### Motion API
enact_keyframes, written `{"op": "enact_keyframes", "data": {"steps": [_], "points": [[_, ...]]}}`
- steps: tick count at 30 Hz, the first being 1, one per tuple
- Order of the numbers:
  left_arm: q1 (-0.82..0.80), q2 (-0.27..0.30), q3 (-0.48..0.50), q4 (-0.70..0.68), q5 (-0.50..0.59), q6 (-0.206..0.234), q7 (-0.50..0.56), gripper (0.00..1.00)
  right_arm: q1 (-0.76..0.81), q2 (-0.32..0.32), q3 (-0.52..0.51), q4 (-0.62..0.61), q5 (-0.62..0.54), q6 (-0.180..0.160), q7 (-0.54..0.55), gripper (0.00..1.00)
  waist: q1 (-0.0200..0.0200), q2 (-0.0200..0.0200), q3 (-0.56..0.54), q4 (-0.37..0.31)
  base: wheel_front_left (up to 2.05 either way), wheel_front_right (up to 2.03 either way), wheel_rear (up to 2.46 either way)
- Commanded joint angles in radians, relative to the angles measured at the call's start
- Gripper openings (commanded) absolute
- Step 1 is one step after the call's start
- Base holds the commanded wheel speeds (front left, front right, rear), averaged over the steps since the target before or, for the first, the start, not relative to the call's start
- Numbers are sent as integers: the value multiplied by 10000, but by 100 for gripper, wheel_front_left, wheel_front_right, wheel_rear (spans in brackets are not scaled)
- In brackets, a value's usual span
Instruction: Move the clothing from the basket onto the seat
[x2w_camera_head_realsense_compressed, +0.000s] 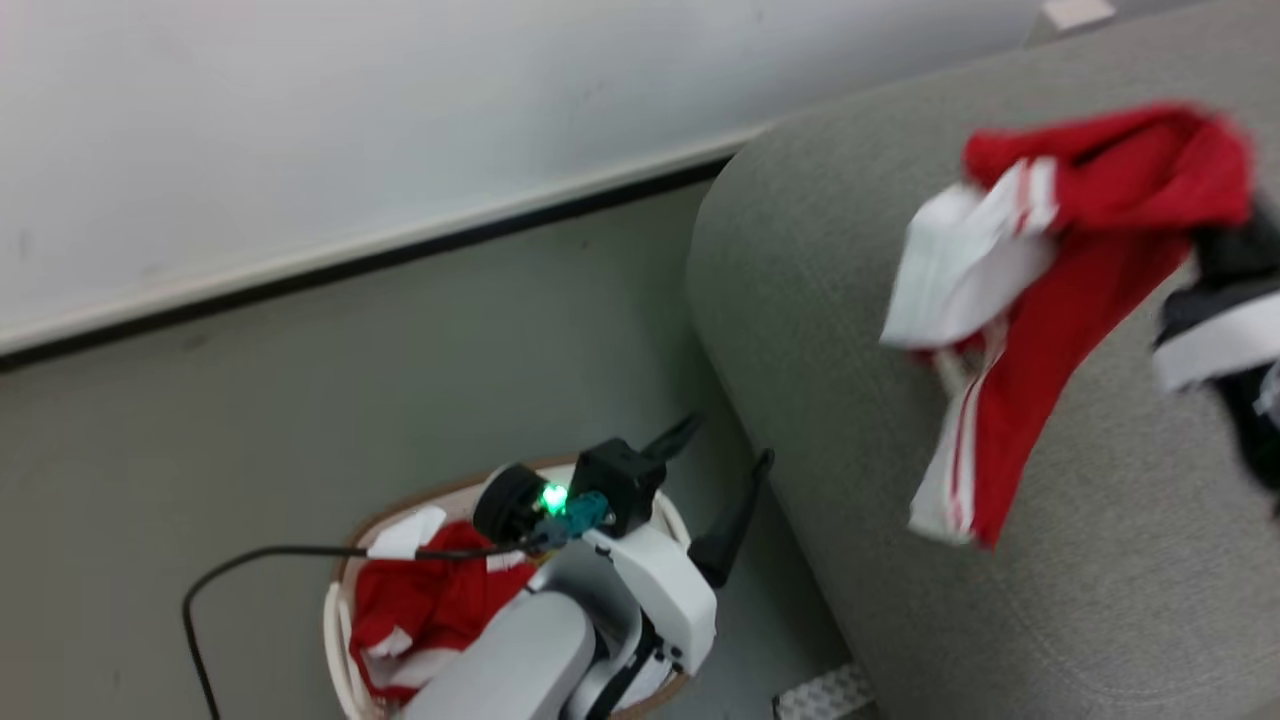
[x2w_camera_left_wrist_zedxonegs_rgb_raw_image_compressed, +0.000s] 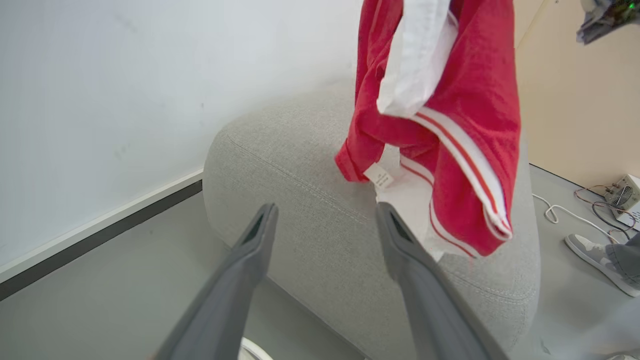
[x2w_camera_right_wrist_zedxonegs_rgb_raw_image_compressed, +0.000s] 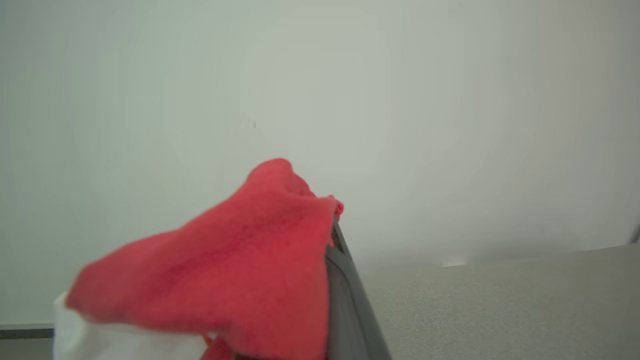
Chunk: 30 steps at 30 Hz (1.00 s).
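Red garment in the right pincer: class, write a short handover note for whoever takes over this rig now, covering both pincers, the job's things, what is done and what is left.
Right pincer: shut on a red-and-white garment, which hangs over the grey sofa, not yet released.
Left pincer: open, empty, above the laundry basket.
Basket: more red clothing inside.
Done: one garment is out of the basket and over the sofa.
Left: release it onto the sofa, then move the basket's clothing across too.

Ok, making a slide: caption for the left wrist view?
Open left gripper facing a red-and-white garment hanging above the grey sofa.
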<state>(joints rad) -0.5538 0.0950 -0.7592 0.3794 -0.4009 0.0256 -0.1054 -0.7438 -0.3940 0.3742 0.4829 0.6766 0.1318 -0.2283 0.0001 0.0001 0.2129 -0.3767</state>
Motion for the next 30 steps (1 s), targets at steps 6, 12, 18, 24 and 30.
{"op": "enact_keyframes", "data": {"steps": [6, 12, 18, 24, 30], "points": [[-989, 148, -58, -30, 320, -186, 70, 100, -2339, -839, -1611, 1038, -130, -21, 521, 0, -1, -1, 2019, 919, 0, 0, 0], [-1589, 53, -119, 144, 420, -324, -33, 100, -4023, -1804, -3118, 2607, -1380, -21, 659, 0, -1, -1, 2635, 1278, 0, 0, 0], [-1784, -78, -216, 421, 276, -392, -198, 100, -4161, -1790, -4360, 4804, -3023, -21, 212, 0, -1, -1, 2805, 1548, 0, 0, 0], [-1697, -153, -253, 811, 112, -377, -343, 100, -3291, -1093, -5388, 6741, -4021, -21, -242, 45, -1, -1, 2810, 1660, 0, 0, 0], [-1451, 28, -103, 1226, -119, -313, -524, 100, -2562, -224, -5893, 7434, -4519, -21, -371, 100, -1, -1, 2514, 1521, 0, 0, 0]]}}
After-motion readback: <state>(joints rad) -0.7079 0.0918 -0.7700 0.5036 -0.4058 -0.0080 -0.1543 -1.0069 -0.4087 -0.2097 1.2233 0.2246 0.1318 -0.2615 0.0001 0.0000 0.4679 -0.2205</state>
